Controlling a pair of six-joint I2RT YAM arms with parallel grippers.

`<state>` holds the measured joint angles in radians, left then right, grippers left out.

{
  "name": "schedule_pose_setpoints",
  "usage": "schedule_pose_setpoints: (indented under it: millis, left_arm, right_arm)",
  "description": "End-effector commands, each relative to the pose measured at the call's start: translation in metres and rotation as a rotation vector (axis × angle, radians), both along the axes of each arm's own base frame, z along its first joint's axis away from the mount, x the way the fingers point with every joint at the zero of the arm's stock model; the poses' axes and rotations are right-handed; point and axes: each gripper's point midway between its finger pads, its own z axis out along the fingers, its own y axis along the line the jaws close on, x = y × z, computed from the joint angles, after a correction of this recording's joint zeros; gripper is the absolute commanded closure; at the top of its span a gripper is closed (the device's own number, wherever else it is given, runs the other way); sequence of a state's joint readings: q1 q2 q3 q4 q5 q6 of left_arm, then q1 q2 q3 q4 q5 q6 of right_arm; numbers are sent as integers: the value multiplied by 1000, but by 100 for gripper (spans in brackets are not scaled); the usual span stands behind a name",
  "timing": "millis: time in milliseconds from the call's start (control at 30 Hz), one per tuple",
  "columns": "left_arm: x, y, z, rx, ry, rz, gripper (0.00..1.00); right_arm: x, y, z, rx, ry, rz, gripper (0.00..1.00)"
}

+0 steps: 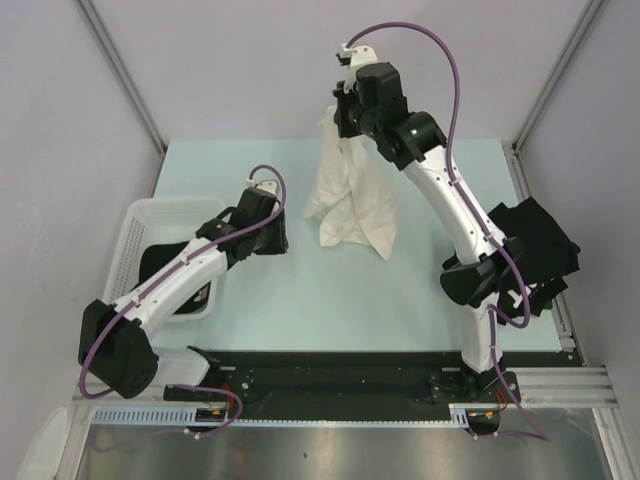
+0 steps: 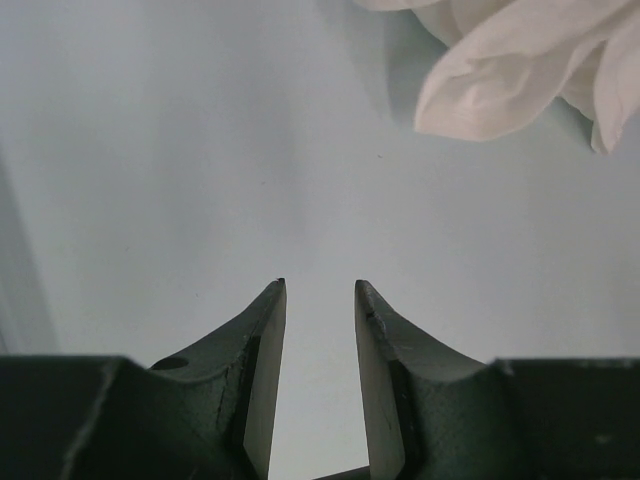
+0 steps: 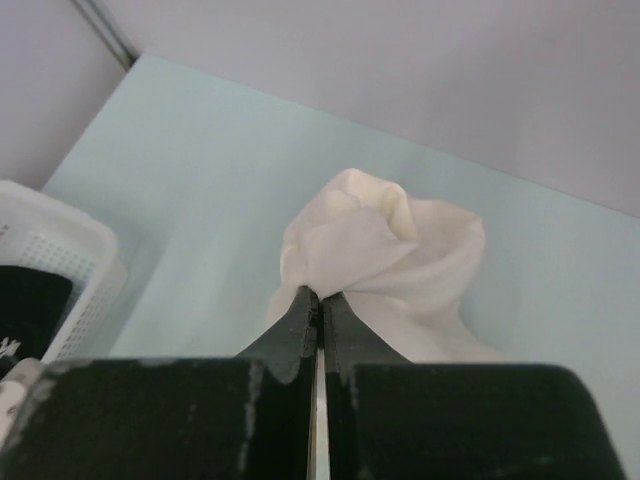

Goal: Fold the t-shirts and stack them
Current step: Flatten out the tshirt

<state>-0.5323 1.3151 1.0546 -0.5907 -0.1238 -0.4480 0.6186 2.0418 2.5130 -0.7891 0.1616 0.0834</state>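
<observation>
Pinches the cream-white t-shirt [image 1: 352, 205] in the right gripper [image 3: 320, 297] and holds it up high, hanging over the table [image 1: 330, 300]. Holds the left gripper [image 2: 320, 292] partly apart, empty, near the cloth. Leaves a black t-shirt [image 1: 158, 262] in the basket [image 1: 150, 215].

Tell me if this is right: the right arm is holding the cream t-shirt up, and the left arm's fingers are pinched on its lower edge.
Not quite. The right gripper does hold the cream t-shirt up, but the left gripper has open, empty fingers, short of the cloth; the left wrist view shows it.
</observation>
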Motion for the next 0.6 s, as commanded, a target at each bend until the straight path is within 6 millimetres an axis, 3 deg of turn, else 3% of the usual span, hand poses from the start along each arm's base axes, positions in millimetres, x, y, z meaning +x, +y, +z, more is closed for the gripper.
schedule_pose_setpoints:
  millis: [0,133,233,267,400,433,567]
  left_arm:
    - [5,-6,14,-47,-47,10,61]
    - [7,-9,8,-41,-27,7,61]
    - [10,-12,8,-45,-28,3,61]
    - [11,-12,9,-46,-30,5,61]
    - [15,-15,9,-46,-26,5,61]
    - [15,-16,8,-49,-24,2,61]
    - [17,-19,8,-55,-23,-2,61]
  right_arm:
    - [-13,32,50,167,-107,148,100]
    - [-32,64,38,254,-30,308,100]
    - [-40,77,29,234,-27,336,100]
    - [-40,78,24,224,-15,337,100]
    - [-35,72,-5,168,30,304,74]
    - [-32,68,-21,140,53,281,70]
    - [-22,49,-56,37,84,216,60]
